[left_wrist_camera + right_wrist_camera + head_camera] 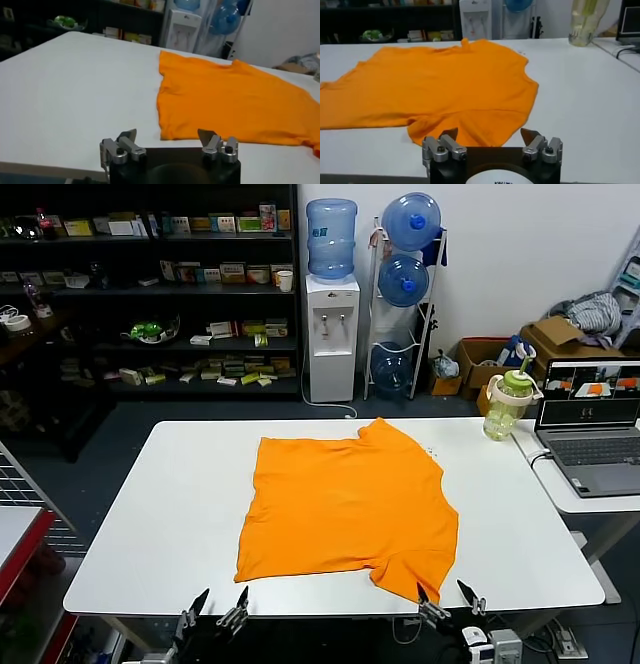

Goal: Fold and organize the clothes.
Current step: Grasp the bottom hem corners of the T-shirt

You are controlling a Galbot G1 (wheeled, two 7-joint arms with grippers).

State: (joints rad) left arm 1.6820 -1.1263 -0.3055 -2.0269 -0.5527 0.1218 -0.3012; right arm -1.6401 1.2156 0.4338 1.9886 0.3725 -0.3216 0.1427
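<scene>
Lying beyond both open grippers: orange T-shirt (348, 504).

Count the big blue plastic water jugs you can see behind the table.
4: one blue plastic water jug stands atop the white water dispenser; three are stacked in the wire rack beside it, top, middle, bottom. None looks hidden.

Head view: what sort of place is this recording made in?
Probably an office or lab storeroom: stocked shelves, a water dispenser with spare bottles, and a laptop beside the white table.
</scene>
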